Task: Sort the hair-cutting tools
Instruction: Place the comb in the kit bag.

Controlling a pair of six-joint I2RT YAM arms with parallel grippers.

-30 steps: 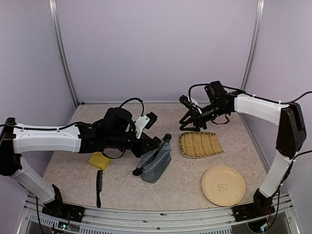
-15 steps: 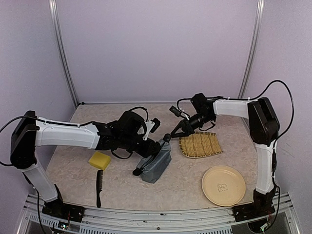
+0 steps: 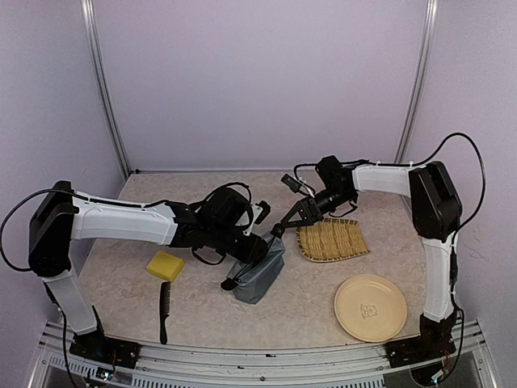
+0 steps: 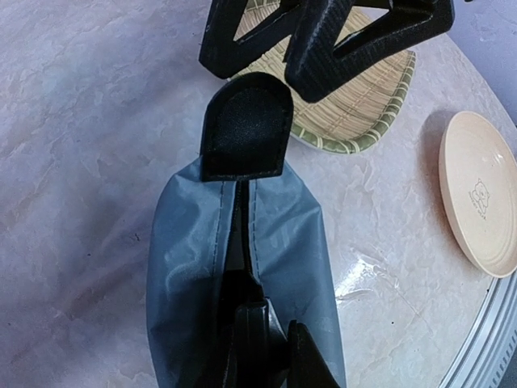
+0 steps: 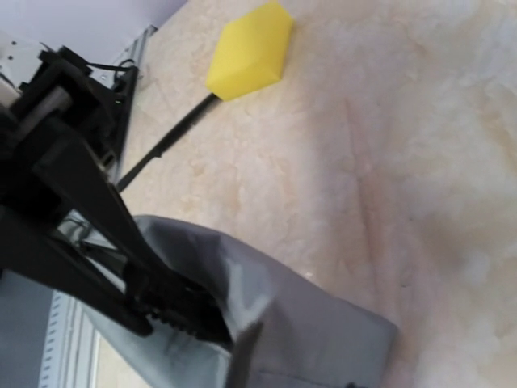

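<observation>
A grey-blue zip pouch (image 3: 258, 271) lies mid-table with its zip parted. My left gripper (image 3: 255, 246) is nearly shut, its fingers reaching down into that opening (image 4: 279, 343). My right gripper (image 3: 283, 225) hangs open just above the pouch's black end tab (image 4: 246, 125). Its ridged fingers (image 4: 323, 56) are spread with nothing between them. A long black comb (image 3: 165, 311) lies near the front left edge, also in the right wrist view (image 5: 161, 144). What is inside the pouch stays hidden.
A yellow sponge (image 3: 165, 265) sits left of the pouch, at the comb's far end. A woven bamboo tray (image 3: 331, 239) lies right of the pouch, and a beige plate (image 3: 370, 307) in front of it. The table's metal front rail (image 3: 258, 356) runs along the near edge.
My right gripper has come down and to the left, from behind the bamboo tray to the pouch's tab. The left gripper stays nearly shut and has come down.
</observation>
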